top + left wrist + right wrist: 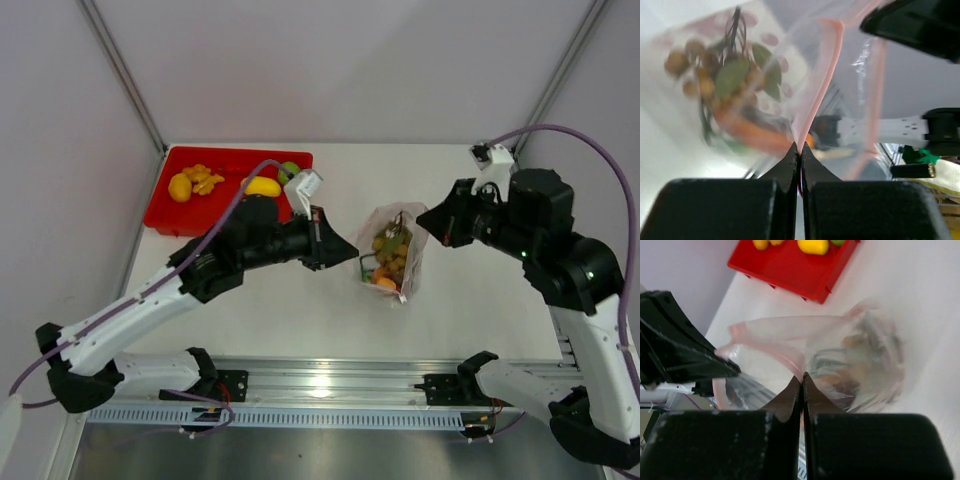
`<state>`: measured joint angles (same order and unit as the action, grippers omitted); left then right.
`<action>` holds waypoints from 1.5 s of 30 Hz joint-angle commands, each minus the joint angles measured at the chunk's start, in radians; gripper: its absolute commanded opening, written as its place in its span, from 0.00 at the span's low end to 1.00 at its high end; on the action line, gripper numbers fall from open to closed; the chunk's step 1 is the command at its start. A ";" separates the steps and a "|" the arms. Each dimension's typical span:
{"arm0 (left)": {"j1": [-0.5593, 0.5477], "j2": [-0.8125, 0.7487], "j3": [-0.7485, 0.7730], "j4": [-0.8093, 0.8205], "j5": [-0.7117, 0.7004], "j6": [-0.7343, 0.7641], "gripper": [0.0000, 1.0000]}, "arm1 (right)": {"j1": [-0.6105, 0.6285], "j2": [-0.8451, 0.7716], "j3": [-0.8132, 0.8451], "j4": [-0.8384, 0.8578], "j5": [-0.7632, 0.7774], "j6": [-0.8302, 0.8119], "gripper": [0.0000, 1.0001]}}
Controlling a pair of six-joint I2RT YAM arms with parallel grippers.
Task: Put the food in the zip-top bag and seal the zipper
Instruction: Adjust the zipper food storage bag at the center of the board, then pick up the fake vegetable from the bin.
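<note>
The clear zip-top bag (392,250) sits between my two grippers with food inside. In the left wrist view the bag (765,55) holds a brown nut cluster (682,65), green leaves (735,75) and an orange piece (752,134). My left gripper (800,148) is shut on the pink zipper (826,65) at one side of the mouth. My right gripper (802,378) is shut on the zipper (775,347) at the other side, and the mouth gapes between them. More food lies in the red tray: a lemon (180,187), orange pieces (206,179), a mango (263,186) and a lime (289,170).
The red tray (225,205) stands at the back left of the white table (300,300), just behind my left arm. A metal rail (330,385) runs along the near edge. Grey walls close in the back and both sides.
</note>
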<state>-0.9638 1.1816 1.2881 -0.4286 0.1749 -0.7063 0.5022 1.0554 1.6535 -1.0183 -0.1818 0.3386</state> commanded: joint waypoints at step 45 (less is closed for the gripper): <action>0.246 -0.037 -0.153 0.132 -0.268 0.160 1.00 | -0.031 0.020 -0.256 0.141 0.091 -0.076 0.00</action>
<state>-0.7742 1.2114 1.1538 -0.3889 0.0162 -0.5850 0.4759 1.0508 1.3640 -0.9260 -0.0940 0.2825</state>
